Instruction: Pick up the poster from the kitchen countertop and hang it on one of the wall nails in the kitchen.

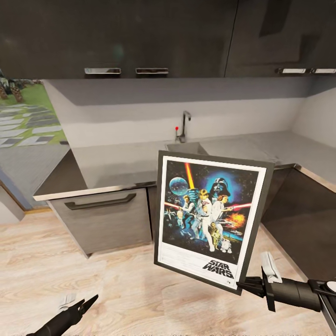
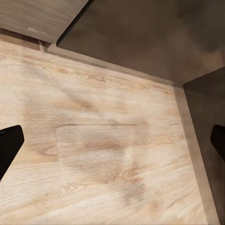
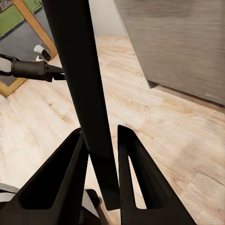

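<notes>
We see the right gripper [image 1: 246,283] clamped on the lower right corner of the poster [image 1: 207,217], holding it upright above the wooden floor [image 1: 116,289], before the kitchen countertop [image 1: 121,163]. The left gripper [image 1: 83,305] hangs open, low.

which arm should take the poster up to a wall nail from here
Right. The right gripper is already shut on the poster at its lower corner, holding it upright above the floor in front of the kitchen countertop. The left gripper hangs low and holds nothing.
</notes>
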`<state>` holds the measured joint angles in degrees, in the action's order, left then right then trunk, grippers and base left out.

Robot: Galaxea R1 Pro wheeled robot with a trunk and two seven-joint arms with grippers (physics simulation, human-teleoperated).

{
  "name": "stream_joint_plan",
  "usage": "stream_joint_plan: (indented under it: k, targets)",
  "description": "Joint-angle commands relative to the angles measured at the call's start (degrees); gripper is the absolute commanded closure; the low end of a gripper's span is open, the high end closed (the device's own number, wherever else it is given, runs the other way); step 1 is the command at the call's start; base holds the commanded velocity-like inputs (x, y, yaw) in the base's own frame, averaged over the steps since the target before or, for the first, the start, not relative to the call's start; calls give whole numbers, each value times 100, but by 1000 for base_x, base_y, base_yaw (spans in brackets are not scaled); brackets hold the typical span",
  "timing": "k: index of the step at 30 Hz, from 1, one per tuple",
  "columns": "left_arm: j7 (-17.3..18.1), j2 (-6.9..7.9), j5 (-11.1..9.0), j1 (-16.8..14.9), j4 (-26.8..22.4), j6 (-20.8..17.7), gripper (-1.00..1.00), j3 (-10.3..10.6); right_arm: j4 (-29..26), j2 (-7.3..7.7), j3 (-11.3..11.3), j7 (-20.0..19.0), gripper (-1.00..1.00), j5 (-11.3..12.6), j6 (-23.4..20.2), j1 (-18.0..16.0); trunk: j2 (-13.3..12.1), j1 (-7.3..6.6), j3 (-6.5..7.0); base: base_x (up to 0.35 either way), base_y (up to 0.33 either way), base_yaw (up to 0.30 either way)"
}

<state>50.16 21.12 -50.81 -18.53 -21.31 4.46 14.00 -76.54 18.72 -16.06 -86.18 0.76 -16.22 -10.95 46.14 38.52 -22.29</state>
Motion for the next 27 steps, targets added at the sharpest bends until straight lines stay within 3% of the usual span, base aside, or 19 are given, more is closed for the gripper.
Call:
stream_joint_plan:
  k: [1, 27]
  targets:
    - [3, 6, -37, -6, 4, 46, -100, 48, -1, 1, -2, -31, 100, 10, -74, -4, -36, -22, 2, 0, 0, 0]
    - [3, 6, -35, -8, 4, 46, -100, 50, -1, 3, -9, -34, 100, 12, -74, -4, -1079, -593, 235, 0, 0, 0]
